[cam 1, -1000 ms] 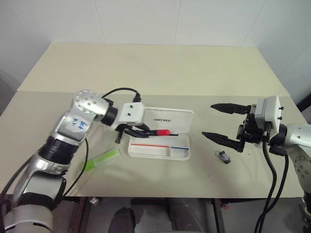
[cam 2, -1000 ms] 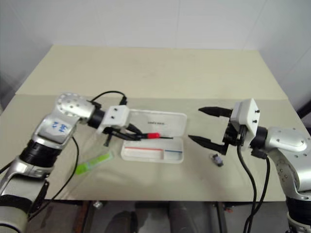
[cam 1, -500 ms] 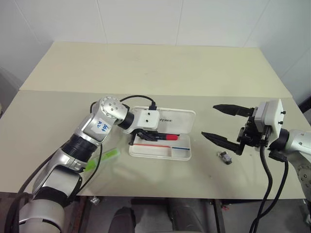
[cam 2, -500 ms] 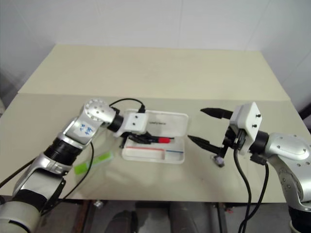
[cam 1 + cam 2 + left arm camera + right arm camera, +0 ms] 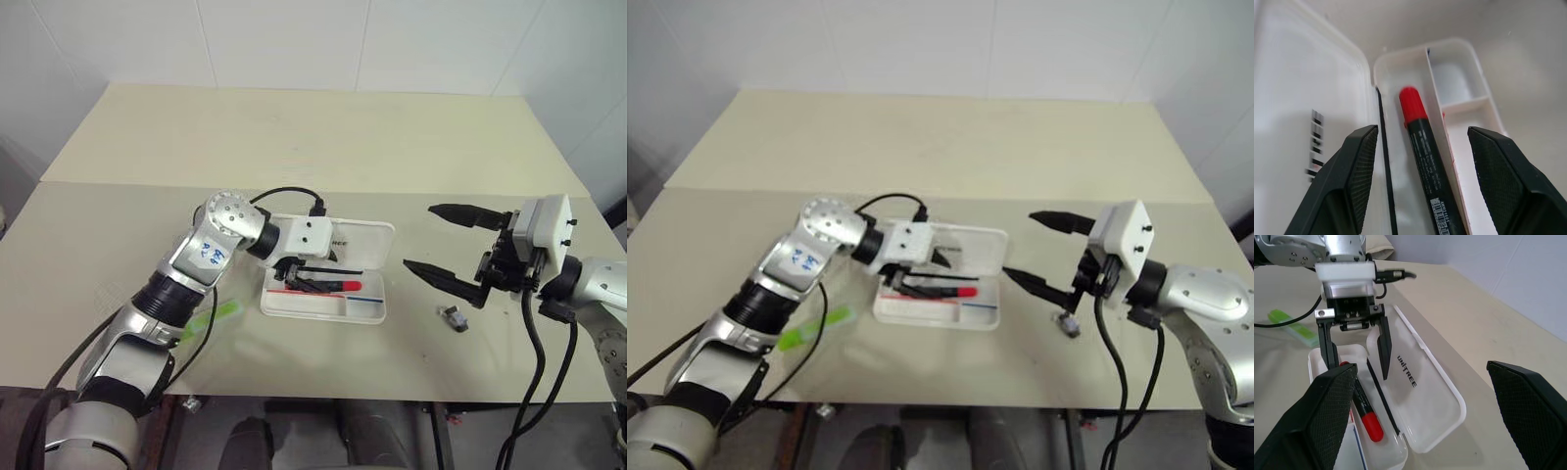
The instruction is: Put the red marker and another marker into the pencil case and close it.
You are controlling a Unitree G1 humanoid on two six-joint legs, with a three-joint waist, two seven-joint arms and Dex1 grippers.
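Since a second ago the left gripper [image 5: 1420,161] has carried the red marker [image 5: 1422,147] over the pencil case [image 5: 377,313] and spread its fingers, so the marker now lies loose in the case's long rear compartment, red cap toward the robot's right. That step looks finished; the other marker [image 5: 208,318], lime green, lies on the worktop [image 5: 294,147] just left of the case, partly behind the left arm. Next the left gripper must lift clear, swing back left and come down astride the highlighter. The right gripper [image 5: 443,245] hovers wide apart to the right of the case. "UNITREE" reads in black on the open lid; small print on the marker's barrel is illegible.
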